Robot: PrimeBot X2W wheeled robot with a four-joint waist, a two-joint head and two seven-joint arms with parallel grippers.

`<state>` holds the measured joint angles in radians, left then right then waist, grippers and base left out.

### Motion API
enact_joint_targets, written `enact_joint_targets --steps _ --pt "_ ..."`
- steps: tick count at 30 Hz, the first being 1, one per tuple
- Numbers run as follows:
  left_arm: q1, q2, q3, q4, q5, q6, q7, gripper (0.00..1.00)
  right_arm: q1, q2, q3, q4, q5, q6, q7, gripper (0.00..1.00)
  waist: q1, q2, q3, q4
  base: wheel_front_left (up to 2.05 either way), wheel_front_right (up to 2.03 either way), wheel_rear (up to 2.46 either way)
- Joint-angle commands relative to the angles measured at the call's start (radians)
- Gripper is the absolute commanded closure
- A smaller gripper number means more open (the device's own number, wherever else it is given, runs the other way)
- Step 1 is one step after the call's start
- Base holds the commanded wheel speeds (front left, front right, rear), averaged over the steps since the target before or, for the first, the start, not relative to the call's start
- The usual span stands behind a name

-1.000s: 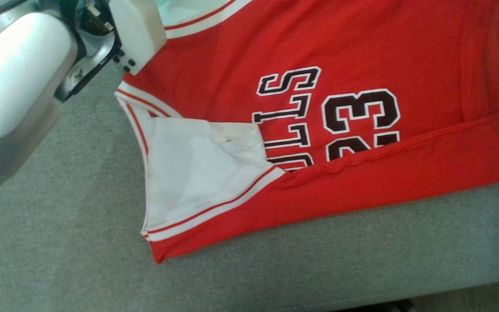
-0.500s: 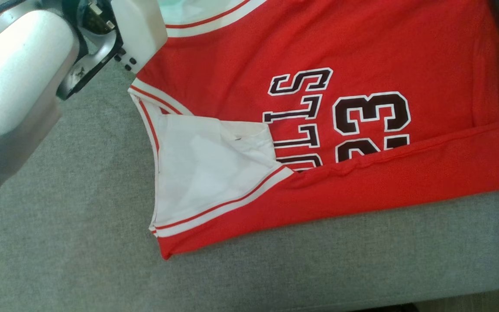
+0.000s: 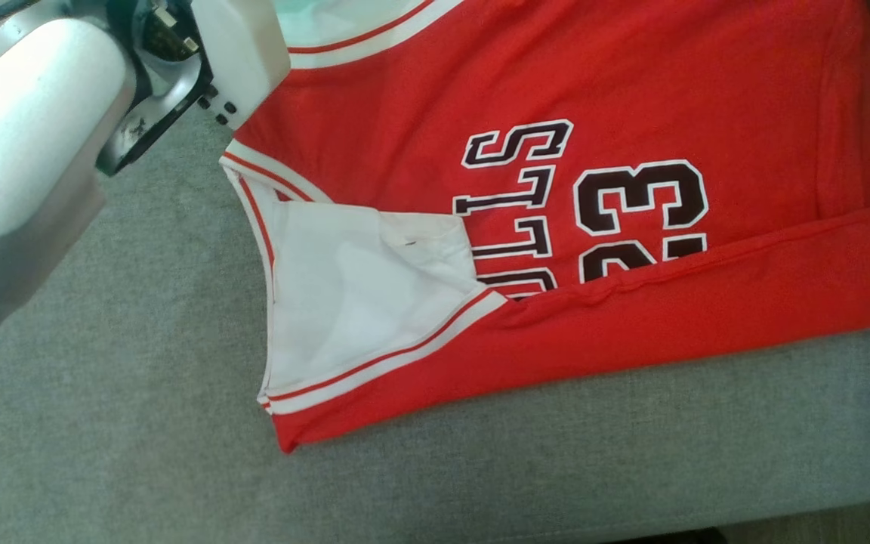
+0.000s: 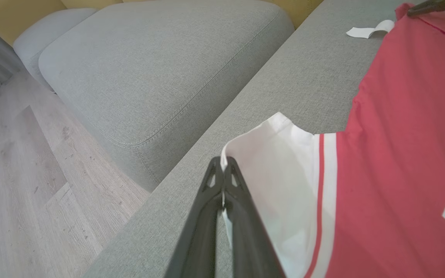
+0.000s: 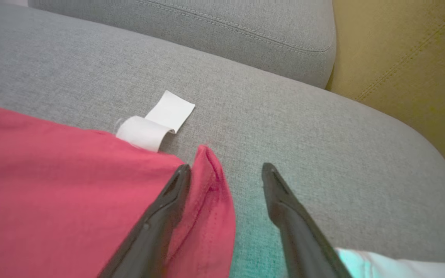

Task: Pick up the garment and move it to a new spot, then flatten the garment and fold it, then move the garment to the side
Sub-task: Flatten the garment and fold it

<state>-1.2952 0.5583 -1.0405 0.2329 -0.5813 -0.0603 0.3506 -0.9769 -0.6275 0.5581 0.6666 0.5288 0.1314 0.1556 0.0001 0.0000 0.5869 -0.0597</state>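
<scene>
The jersey (image 3: 631, 91) lies spread sideways on the grey sofa (image 3: 103, 453), its neck end to the left and its hem to the right. Its near long edge is already turned over onto the front, covering the lower part of the lettering and showing white lining at the armhole. So the work looks to be at the folding step, with one lengthwise fold made and the far side not yet brought in.

The left pincer (image 4: 222, 166) is together, clamped on the white-trimmed corner of the jersey at its far left end. The right pincer (image 5: 224, 168) stands apart at the far right end. The red hem corner rises between its fingers, close against the left one, and nothing is gripped. A white label (image 5: 157, 123) lies on the sofa just beside that corner.

The next move probably calls for the right pincer to shut on the hem corner, taking the cloth and not the label. Then both arms would need to pull the jersey away, towards the far side. Keeping the cloth taut between the two grips should keep the jersey straight
</scene>
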Motion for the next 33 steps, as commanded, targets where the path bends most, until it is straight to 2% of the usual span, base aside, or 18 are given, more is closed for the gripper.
enact_joint_targets --steps 1,3,6,15,24,28,33 --pt "-0.051 0.041 0.040 -0.028 -0.005 0.009 -0.004 1.00 -0.001 -0.007 0.008 -0.010 0.017 -0.001 -0.009 0.53 -0.0001 0.0000 0.000 0.003 0.00 0.00 0.00" --pt "-0.050 0.043 0.039 -0.028 -0.007 0.008 -0.003 1.00 -0.004 -0.003 0.015 -0.003 0.032 -0.001 -0.005 0.59 -0.0001 0.0000 -0.001 0.007 0.00 0.00 0.00" --pt "-0.049 0.043 0.037 -0.028 -0.010 0.007 -0.005 1.00 -0.009 -0.005 0.024 0.012 0.055 -0.001 0.000 1.00 -0.0001 0.0000 -0.001 0.014 0.00 0.00 0.00" --pt "-0.054 0.056 0.051 -0.010 0.010 0.027 -0.070 1.00 -0.035 -0.013 0.019 0.037 0.074 -0.001 -0.083 1.00 -0.0001 0.0000 -0.021 0.022 0.00 0.00 0.00" --pt "-0.123 0.042 0.118 0.050 0.061 0.065 -0.283 1.00 -0.074 -0.019 -0.058 0.068 0.118 -0.001 -0.221 1.00 -0.0001 0.0000 -0.047 0.038 0.00 0.00 0.00" --pt "-0.099 0.034 0.134 0.066 0.028 0.062 -0.324 1.00 -0.033 -0.035 -0.067 0.063 0.142 -0.001 -0.240 1.00 -0.0001 0.0000 -0.070 0.054 0.00 0.00 0.00" --pt "0.003 0.063 0.119 0.003 -0.012 0.064 -0.327 1.00 0.066 -0.066 -0.080 0.017 0.192 -0.001 -0.261 1.00 -0.0001 0.0000 -0.106 0.075 0.00 0.00 0.00"
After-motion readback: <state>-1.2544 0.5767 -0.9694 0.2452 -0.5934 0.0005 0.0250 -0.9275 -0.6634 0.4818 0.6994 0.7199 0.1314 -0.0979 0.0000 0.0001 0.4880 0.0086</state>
